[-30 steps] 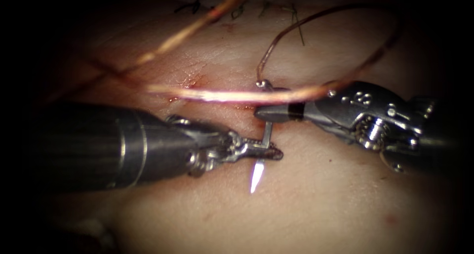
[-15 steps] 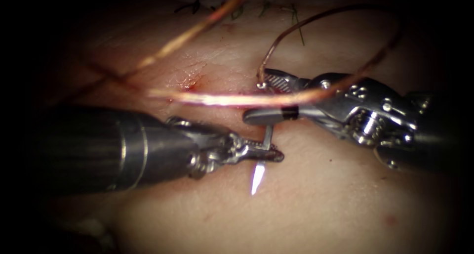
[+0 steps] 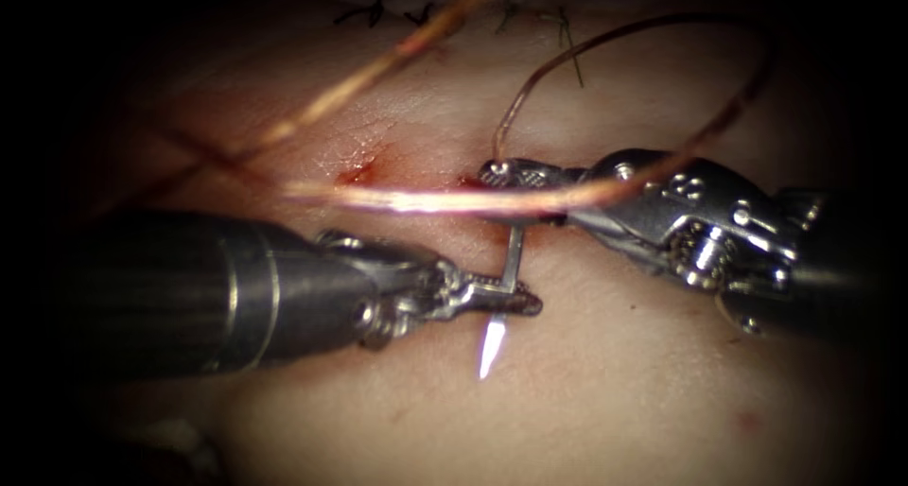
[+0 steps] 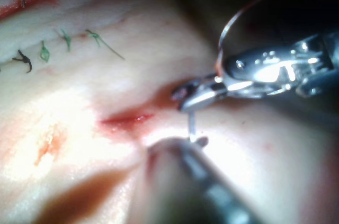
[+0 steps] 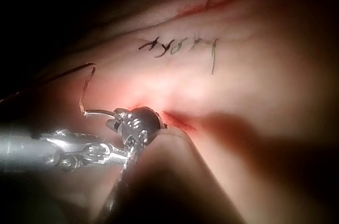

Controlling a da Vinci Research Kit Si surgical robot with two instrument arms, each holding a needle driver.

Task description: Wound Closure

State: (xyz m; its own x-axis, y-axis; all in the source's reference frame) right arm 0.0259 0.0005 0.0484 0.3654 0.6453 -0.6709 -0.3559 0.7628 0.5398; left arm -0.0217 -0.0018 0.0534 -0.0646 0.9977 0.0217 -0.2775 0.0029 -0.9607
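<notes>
My left tool (image 3: 515, 300) comes in from the left with its jaws shut on the curved needle (image 3: 514, 254) just behind the bright tip (image 3: 490, 339), which is free above the tissue (image 3: 605, 391). The needle's shaft rises from those jaws toward the cut (image 3: 359, 174). My right tool (image 3: 498, 177) comes in from the right, its jaws shut on the needle's rear end, where the coppery thread (image 3: 426, 200) joins. The left wrist view has the right tool's jaws (image 4: 185, 94) over the needle (image 4: 191, 123). Whether any of the needle is in the tissue I cannot tell.
The thread runs in a big loop above the right tool (image 3: 662, 32), and another strand crosses up and left (image 3: 378, 65). Red fluid (image 4: 127, 119) lines the cut. Dark knotted stitches (image 3: 416, 15) lie along the far edge, also in the right wrist view (image 5: 169, 46).
The right tool's jaws opened, moved left and up to the needle's rear end, then closed there. The left tool stayed put, holding the needle.
</notes>
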